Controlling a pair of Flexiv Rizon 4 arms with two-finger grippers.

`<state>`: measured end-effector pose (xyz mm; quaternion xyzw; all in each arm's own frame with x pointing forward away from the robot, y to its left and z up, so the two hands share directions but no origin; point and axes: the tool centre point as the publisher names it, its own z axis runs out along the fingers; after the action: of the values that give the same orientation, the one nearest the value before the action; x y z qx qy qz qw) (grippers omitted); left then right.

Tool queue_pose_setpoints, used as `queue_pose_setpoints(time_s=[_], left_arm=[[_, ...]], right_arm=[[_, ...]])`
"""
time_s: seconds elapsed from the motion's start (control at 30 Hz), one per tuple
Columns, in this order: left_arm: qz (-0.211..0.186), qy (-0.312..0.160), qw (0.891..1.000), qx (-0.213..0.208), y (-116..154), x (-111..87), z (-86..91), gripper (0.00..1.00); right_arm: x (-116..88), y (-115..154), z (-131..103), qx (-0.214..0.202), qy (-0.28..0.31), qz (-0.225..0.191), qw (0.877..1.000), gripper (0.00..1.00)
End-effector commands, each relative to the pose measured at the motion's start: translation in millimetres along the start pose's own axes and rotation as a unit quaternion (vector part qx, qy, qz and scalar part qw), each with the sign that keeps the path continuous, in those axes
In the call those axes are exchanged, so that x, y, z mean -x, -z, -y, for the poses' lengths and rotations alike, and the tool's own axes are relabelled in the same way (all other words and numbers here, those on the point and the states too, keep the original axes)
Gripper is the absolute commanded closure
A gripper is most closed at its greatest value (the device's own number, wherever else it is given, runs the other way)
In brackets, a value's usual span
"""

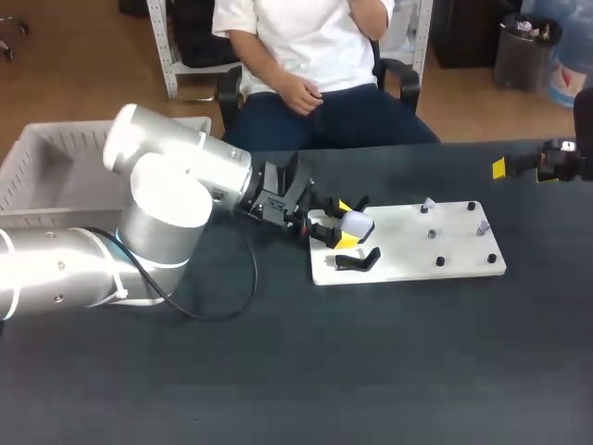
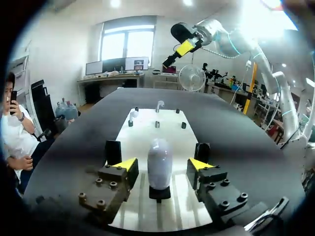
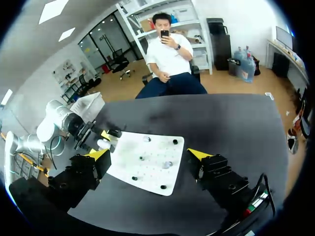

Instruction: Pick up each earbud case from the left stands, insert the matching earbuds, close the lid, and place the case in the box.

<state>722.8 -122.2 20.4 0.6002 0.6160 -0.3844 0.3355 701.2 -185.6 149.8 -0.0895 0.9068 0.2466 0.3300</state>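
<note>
Here, the white oval earbud case is seen upright on its small black stand, untouched between the spread fingers of the left gripper; closure should be square, the lift straight.

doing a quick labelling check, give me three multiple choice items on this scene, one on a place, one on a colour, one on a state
1. Where is the earbud case?
A in the box
B on a black stand between the left jaws
C in the right jaws

2. What colour is the board that carries the stands?
A white
B red
C green

3. How do the left jaws stand?
A shut on the earbud case
B open, with a gap on each side of the earbud case
C out of view

Answers: B, the left wrist view shows it upright on its stand between the jaws; A, the head view shows a white board; B, neither side touches it.
</note>
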Motion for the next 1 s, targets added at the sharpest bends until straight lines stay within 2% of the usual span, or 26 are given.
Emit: queue_pose_setpoints(time_s=[0.03,0.1,0.27,0.4,0.47,0.87,1.0], left_arm=[[0.002,0.000,1.000,-0.009,-3.7,-2.1,-7.1,0.41],[0.002,0.001,1.000,-0.010,-5.0,-2.4,-7.1,0.45],[0.002,0.001,1.000,-0.015,-8.5,-3.7,-7.9,0.44],[0.002,0.002,1.000,-0.016,-9.1,-4.0,-8.3,0.46],[0.003,0.002,1.000,-0.016,-9.1,-3.6,-9.3,0.50],[0.004,0.005,1.000,-0.022,-11.7,-5.8,-10.9,0.52],[0.010,0.006,1.000,-0.026,-12.2,-5.9,-10.7,0.56]], right_arm=[[-0.4,0.6,0.0,-0.001,0.000,0.000,1.000,0.00],[-0.4,0.6,0.0,-0.001,0.000,0.000,1.000,0.00],[-0.4,0.6,0.0,-0.001,0.000,0.000,1.000,0.00],[-0.4,0.6,0.0,-0.001,0.000,0.000,1.000,0.00],[-0.4,0.6,0.0,-0.001,0.000,0.000,1.000,0.00],[-0.4,0.6,0.0,-0.001,0.000,0.000,1.000,0.00],[-0.4,0.6,0.0,-0.001,0.000,0.000,1.000,0.00]])
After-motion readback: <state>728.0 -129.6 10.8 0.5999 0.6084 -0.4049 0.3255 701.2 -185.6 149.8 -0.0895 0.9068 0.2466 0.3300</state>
